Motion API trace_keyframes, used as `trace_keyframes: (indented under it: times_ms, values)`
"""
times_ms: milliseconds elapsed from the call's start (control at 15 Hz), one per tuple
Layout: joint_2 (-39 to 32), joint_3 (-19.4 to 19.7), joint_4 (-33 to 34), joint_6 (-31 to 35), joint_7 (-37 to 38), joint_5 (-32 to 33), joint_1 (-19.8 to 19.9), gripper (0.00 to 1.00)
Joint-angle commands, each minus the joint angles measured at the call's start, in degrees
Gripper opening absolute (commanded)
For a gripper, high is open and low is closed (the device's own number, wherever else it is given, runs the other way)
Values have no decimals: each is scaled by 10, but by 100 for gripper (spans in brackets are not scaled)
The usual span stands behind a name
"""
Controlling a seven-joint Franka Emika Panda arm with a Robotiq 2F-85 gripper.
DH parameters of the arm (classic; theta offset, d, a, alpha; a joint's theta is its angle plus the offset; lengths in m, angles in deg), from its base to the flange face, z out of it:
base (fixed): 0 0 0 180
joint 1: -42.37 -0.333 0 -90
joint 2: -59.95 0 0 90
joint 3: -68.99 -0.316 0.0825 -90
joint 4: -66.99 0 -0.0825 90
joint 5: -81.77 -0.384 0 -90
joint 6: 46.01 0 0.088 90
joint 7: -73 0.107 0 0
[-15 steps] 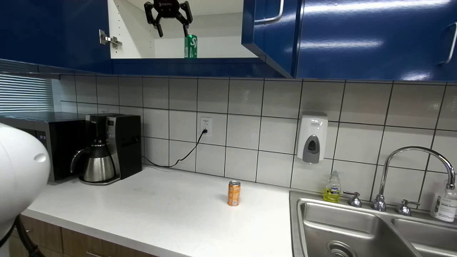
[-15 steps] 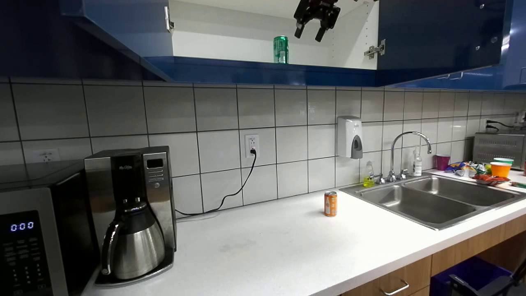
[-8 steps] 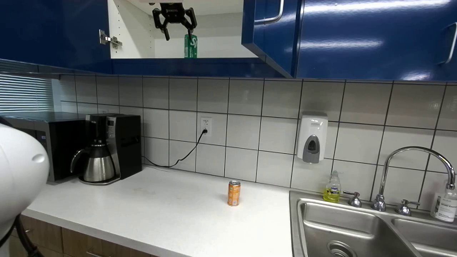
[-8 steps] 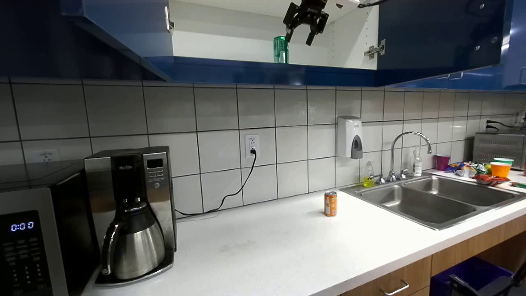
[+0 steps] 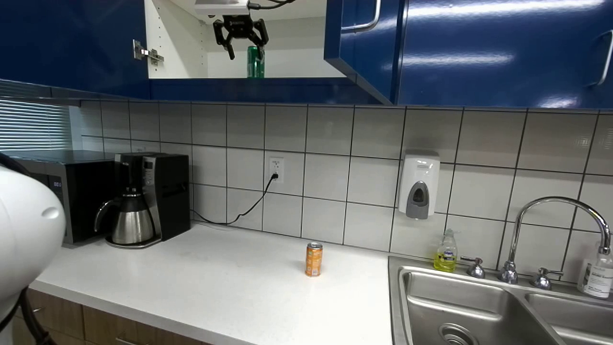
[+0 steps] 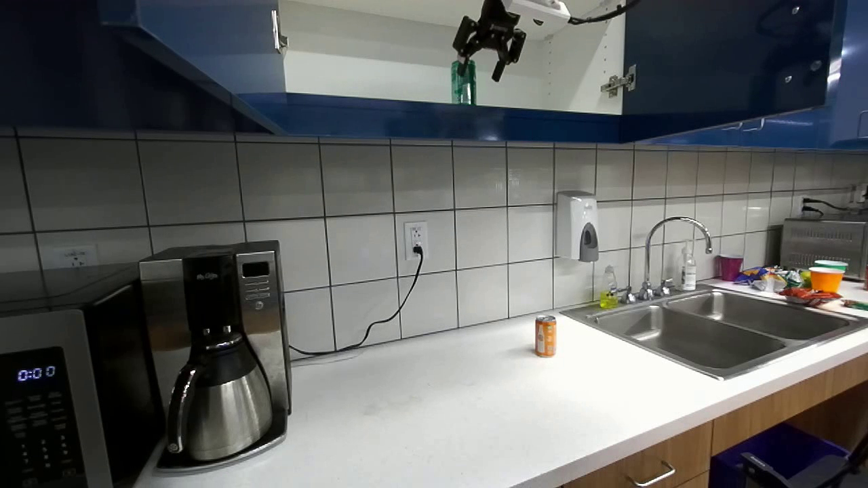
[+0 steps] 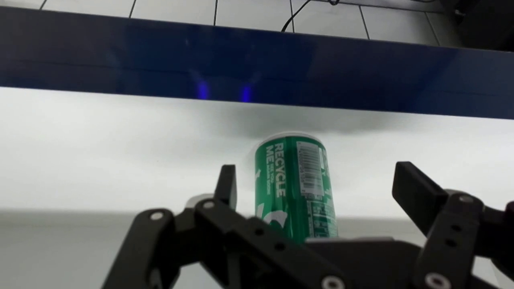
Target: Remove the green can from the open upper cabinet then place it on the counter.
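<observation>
The green can [image 5: 254, 68] stands upright on the cabinet floor; it also shows in an exterior view [image 6: 464, 91] and the wrist view [image 7: 291, 180]. The upper cabinet [image 5: 297, 52] is open, with a white interior [image 6: 366, 64] and dark blue doors. My gripper [image 5: 246, 56] points down, open and empty, at the cabinet opening, with its tips about level with the can's upper part. In both exterior views one finger overlaps the can [image 6: 480, 74]. In the wrist view the can lies between the spread fingers [image 7: 315, 170], nearer the left one. The off-white counter [image 5: 215, 287] is below.
An orange-brown can [image 5: 313, 259] stands on the counter. A coffee maker [image 5: 153, 196] and microwave [image 6: 61, 379] stand at one end, a steel sink [image 6: 705, 332] at the other. The open cabinet doors [image 5: 366, 48] flank the opening, and its blue lower edge [image 7: 257, 64] runs below the gripper.
My gripper has moved sideways toward the green can, so a finger now overlaps the can in both exterior views. It stays open. The can has not moved.
</observation>
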Motion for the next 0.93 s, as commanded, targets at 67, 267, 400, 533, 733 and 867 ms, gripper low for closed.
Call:
trace_keyframes:
  times_ms: [67,267,400,533,733,867]
  values:
    - [-36,-18,52,1,32,23,15,100]
    - [-53,-17,72,-1,40,30,15,100]
    - [-61,-3,84,-2,43,34,2,100]
    - [-70,-1,99,-4,45,34,2,100]
    - [-83,1,117,-6,45,33,1,100]
    - [-91,2,128,-8,45,35,1,100]
